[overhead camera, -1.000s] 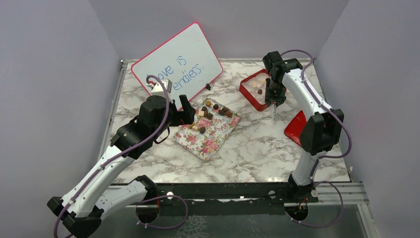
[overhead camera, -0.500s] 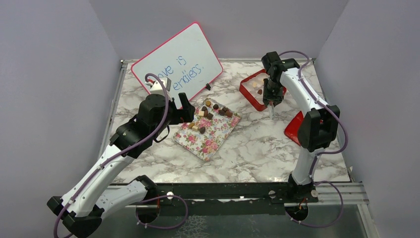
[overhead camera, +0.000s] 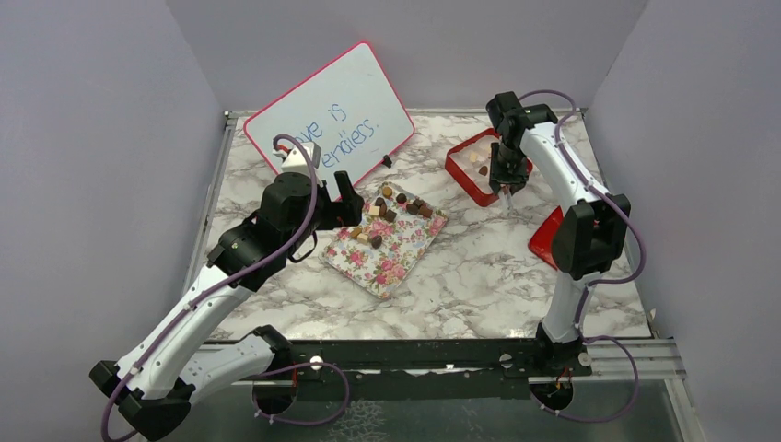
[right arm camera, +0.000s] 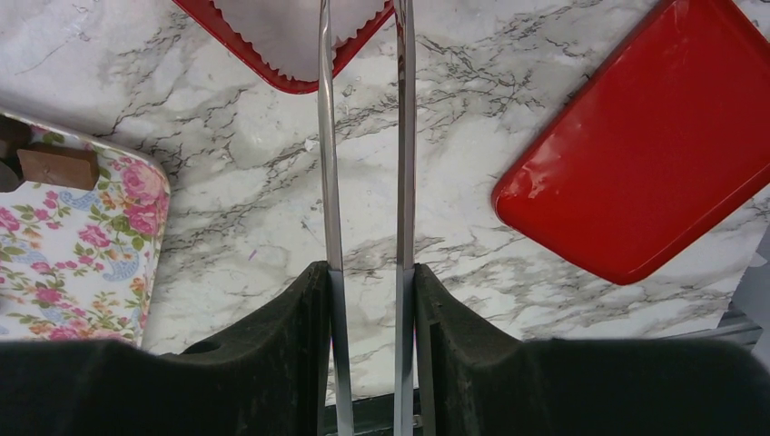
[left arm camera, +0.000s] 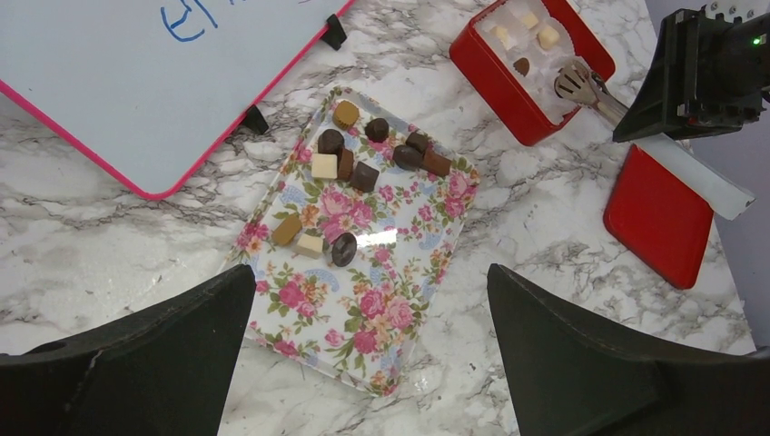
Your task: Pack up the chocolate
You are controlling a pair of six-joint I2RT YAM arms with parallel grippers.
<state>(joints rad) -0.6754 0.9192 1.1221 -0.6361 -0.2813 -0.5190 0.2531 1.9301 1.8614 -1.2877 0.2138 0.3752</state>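
My right gripper (right arm camera: 368,272) is clamped on a pair of thin steel tongs (right arm camera: 325,136), its two black padded fingers pressing the polished flat blades close together, with a narrow strip of marble showing between them. The blades run straight up out of my wrist camera's view; seen from the left wrist, their scalloped, spoon-like tips hang over the open red box (left arm camera: 495,77), and I cannot tell whether they pinch anything. The box is a glossy square tin with a white, crinkle-edged paper liner (right arm camera: 300,23), and a few cream pieces and one dark round piece of chocolate (left arm camera: 521,65) lie in it. Its flat red lid (left arm camera: 658,213), rounded at the corners, lies apart on the table, towards my right arm's base. My left gripper (left arm camera: 370,272) is spread wide and grasps nothing, its matte black wedge-shaped fingers hanging above the near part of a rectangular tray (left arm camera: 363,336) printed with pink roses, whose surface catches a small glare. Most of the chocolate sits loose at the tray's far end: about a dozen small cubes and rounds in dark brown, mid-brown, tan and cream, some touching. Behind the tray a pink-framed whiteboard (left arm camera: 136,82) with blue handwriting leans on little black feet. Everything rests on a white, grey-veined marble table (left arm camera: 118,245).
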